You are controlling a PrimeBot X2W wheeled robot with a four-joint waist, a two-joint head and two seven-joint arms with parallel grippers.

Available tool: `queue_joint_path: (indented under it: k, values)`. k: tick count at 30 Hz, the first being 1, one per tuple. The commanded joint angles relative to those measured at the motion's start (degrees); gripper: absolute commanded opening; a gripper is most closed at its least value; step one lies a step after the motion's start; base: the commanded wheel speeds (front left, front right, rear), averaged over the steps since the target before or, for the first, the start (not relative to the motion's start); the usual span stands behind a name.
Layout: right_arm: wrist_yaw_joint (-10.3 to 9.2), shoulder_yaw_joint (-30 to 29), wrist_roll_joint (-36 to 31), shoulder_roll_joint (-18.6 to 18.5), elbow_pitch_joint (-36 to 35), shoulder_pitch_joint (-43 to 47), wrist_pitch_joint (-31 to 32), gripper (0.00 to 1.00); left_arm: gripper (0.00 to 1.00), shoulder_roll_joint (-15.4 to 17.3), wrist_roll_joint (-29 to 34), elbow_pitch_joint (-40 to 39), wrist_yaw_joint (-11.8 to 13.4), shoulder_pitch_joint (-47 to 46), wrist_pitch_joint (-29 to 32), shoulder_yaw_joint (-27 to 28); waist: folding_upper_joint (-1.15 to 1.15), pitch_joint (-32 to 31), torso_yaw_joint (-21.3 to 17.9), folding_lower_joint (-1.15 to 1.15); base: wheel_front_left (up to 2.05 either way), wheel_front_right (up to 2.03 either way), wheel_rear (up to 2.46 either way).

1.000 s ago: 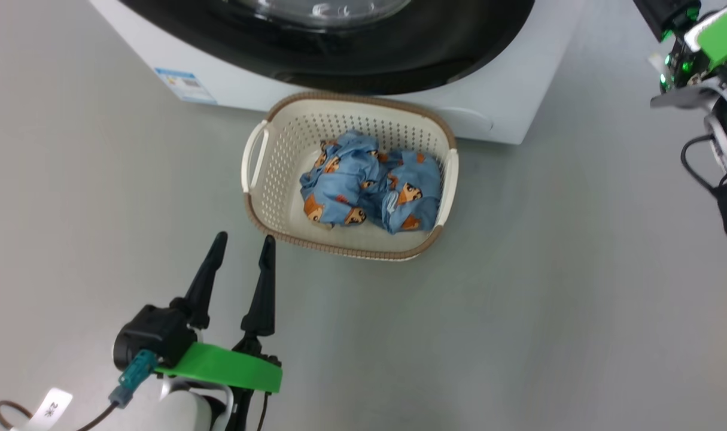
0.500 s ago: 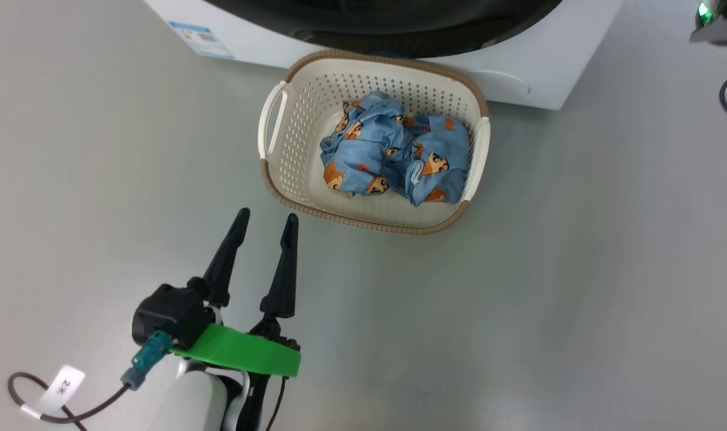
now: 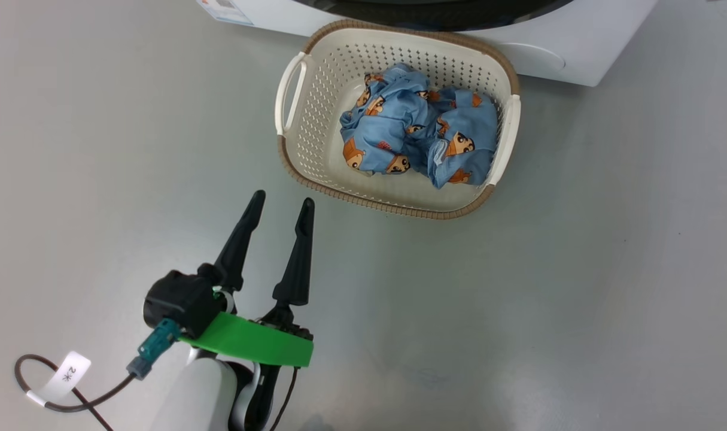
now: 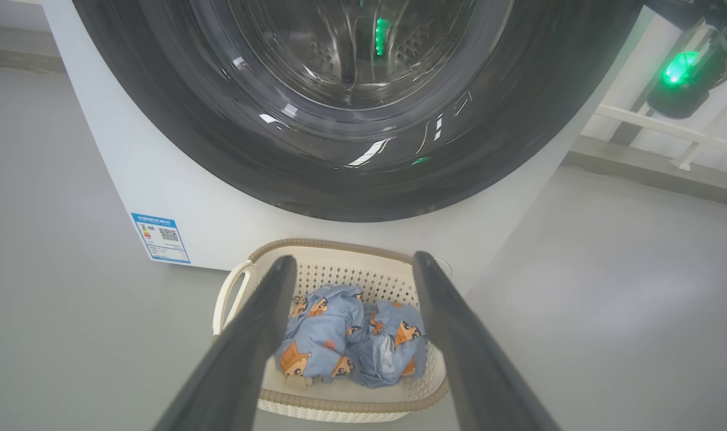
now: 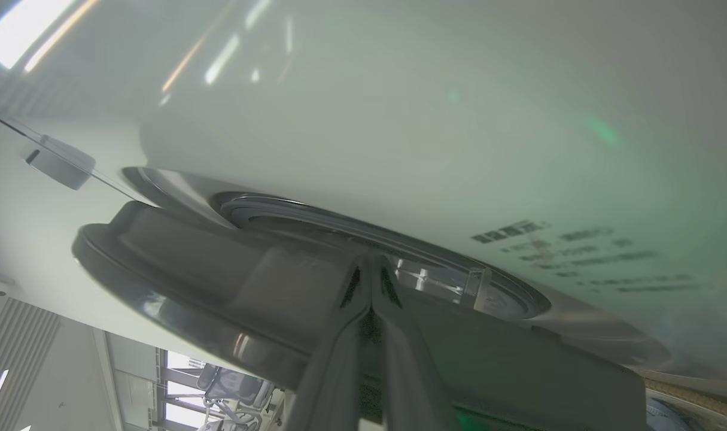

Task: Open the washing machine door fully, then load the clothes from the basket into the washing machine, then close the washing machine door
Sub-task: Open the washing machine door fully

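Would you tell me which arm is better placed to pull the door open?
Right: the right gripper, shut, sits at the edge of the door; the left gripper hangs open by the basket.

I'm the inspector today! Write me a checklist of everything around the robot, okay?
Surface: grey floor, smooth.
Job's things: clothes bunched in the basket, which sits before the washing machine; door not fully open.
Clutter: nothing seen.
Grippers: left gripper open, hovering short of the basket; right gripper fingers together at the door's edge.
Cables: tagged dark cable beside the left gripper.
Surroundings: windows and what looks like a chair, right wrist view.
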Motion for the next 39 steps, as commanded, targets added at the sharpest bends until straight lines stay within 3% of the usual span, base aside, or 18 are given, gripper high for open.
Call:
queue_joint_path:
  k: [1, 24, 39]
  values:
    - [0.33, 0.4, -0.3, 0.4, -1.3, -0.7, 0.6, 0.0, 1.0, 0.9, -0.8, -1.6, 0.4, -0.4, -0.4, 1.5, 0.0, 0.2, 0.4, 0.0, 0.0, 0.0, 0.0]
    - [0.33, 5.2, -0.3, 1.6, -1.6, 4.3, 3.1, 0.0, 1.0, 0.9, -1.2, -1.4, 0.9, 1.1, -0.4, 1.0, 0.0, -3.8, 0.4, 0.0, 0.0, 0.0, 0.0]
    - [0.33, 8.4, 0.8, 3.8, -3.2, 12.1, 5.1, 0.0, 1.0, 0.9, 1.3, -0.3, 0.3, 4.3, -0.4, 3.0, 0.0, -11.0, -1.4, 0.0, 0.0, 0.0, 0.0]
